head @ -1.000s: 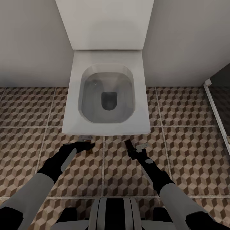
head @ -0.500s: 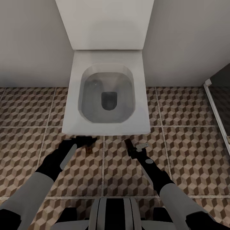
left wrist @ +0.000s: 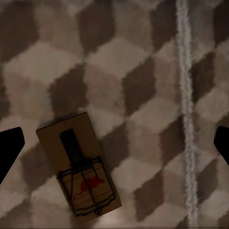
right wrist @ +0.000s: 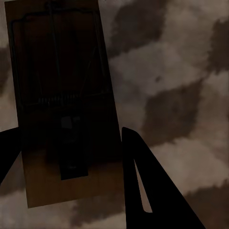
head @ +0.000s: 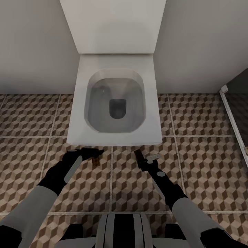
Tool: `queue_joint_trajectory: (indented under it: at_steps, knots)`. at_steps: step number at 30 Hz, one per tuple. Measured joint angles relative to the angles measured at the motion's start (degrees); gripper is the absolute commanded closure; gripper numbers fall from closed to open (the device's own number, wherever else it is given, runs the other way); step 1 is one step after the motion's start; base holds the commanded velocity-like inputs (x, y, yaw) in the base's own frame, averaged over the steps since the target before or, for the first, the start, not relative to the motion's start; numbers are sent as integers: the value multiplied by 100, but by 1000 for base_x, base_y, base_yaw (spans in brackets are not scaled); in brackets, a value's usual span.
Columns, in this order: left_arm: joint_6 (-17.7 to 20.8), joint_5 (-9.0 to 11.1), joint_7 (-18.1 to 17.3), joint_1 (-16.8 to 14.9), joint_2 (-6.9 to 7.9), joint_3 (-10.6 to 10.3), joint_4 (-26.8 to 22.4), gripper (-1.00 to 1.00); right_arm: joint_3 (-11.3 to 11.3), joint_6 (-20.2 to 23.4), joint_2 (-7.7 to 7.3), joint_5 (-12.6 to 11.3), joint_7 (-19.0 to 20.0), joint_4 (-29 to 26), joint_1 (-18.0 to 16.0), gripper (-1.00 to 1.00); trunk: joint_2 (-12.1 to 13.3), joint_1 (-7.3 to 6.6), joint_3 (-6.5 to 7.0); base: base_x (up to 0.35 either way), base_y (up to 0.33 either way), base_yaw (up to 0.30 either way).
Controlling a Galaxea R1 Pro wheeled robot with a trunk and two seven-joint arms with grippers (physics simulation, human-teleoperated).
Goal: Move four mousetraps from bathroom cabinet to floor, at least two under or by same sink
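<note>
1. Mousetraps: one flat tan wooden board (left wrist: 78, 164) with dark wire and a red mark lies on the cube-patterned tile floor (head: 203, 162), between the wide-open left pincer (head: 92, 154).
2. Right pincer (right wrist: 67, 143) grips another trap (right wrist: 62, 102) by its edges.
3. Beyond stands a white toilet (head: 115, 100) against the grey wall.

Head cam: looked steeply down over my arms at the toilet (head: 115, 103) and the bathroom floor (head: 203, 162) before it.
Left wrist cam: faced straight down at the floor tiles, close; mousetrap (left wrist: 78, 164) lay between my fingertips (left wrist: 9, 148).
Right wrist cam: closer, dim; second mousetrap (right wrist: 62, 100) filled half.
Shared: all three took in the cube-patterned floor in front of the toilet.
</note>
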Motion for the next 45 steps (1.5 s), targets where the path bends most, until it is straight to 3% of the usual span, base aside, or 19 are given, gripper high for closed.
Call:
queue_joint_trajectory:
  at_steps: [45]
  knots:
    - [-8, 0, -1, 0, -1, 0, 89, -100, 3, -68, 0, 0, 0, -2, 0, 100, 0, 0, 0, 0, 0, 0]
